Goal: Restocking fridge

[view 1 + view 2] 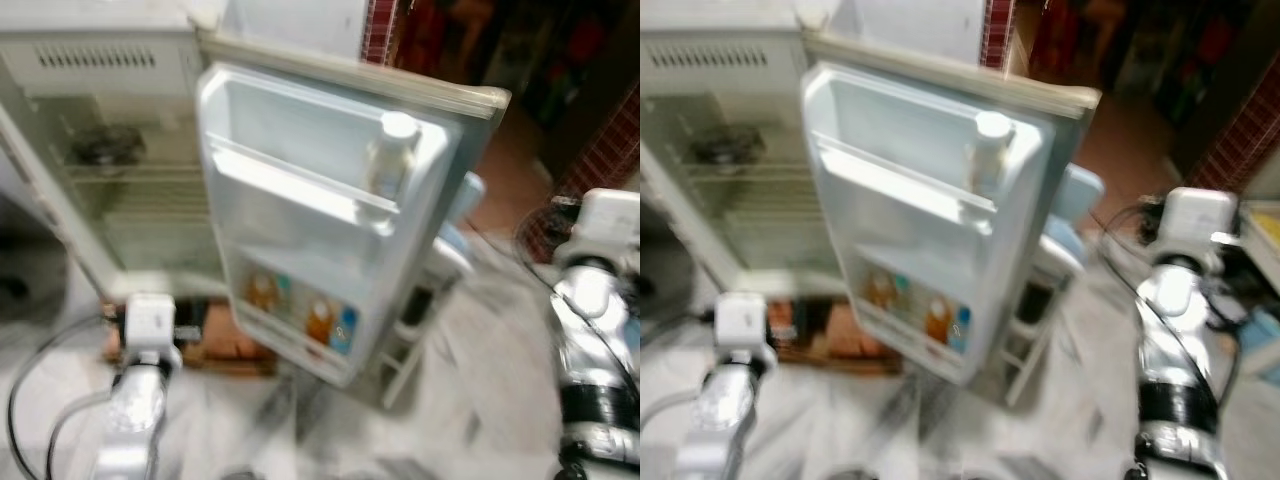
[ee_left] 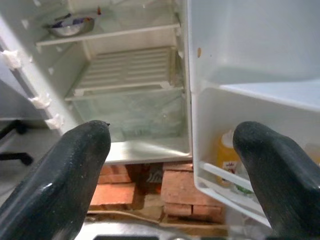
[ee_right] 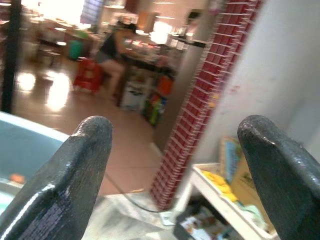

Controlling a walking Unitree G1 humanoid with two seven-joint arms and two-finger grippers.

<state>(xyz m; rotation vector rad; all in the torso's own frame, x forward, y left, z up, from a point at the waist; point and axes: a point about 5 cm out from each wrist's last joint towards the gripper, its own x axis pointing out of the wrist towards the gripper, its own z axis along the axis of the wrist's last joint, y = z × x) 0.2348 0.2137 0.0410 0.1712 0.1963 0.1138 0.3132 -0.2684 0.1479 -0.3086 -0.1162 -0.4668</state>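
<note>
A: Fridge [image 1: 110, 150] status?

B: Small white unit sitting on bricks [image 2: 130, 187], door [image 1: 330, 215] swung wide open toward the robot. Head views are blurred.

A: Contents?

B: Upper door shelf [image 1: 300, 190] holds one pale bottle with a white cap [image 1: 392, 152]. Lower door rack [image 1: 300, 320] has a row of bottles, orange ones and blue-labelled ones [image 1: 318, 322]. Inside the cabinet, a metal bowl [image 2: 70, 25] sits on the top shelf; the clear crisper drawer [image 2: 132, 112] is at the bottom, contents can't be made out.

A: End effectors?

B: Left end effector [image 2: 170, 165] has fingers spread apart, holding nothing, pointed at the fridge base between cabinet and door. Right end effector [image 3: 172, 170] also spread apart and holding nothing, off to the right, aimed away at a red brick pillar [image 3: 200, 95] and a room beyond.
</note>
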